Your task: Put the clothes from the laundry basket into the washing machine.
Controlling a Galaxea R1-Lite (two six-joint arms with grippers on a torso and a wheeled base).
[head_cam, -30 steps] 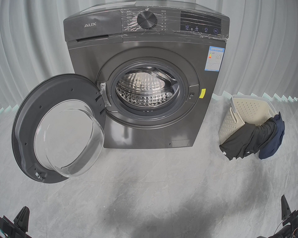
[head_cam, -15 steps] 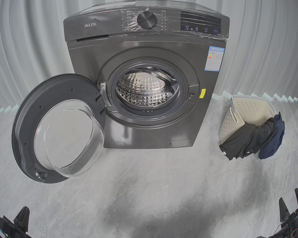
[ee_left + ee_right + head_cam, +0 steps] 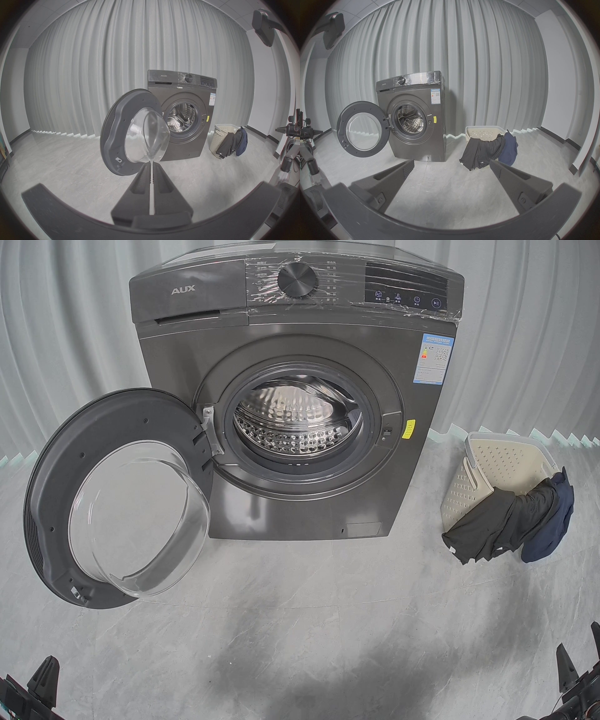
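Head view: dark clothes (image 3: pixel 500 524) drape the laundry basket (image 3: pixel 509 455) mid-right, above my spread-open right gripper (image 3: pixel 579 643) at lower right; left gripper (image 3: pixel 151 167) clenched.

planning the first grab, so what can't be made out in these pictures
Laundry basket bottom, head and right wrist views: the black garment and navy garment draped over its rim hide whether more clothes lie inside.
Drum floor, head view: hidden behind the opening's lower rim.
Right gripper, head view: cut off by the bottom corner.
Washing machine label print, all views: too small.
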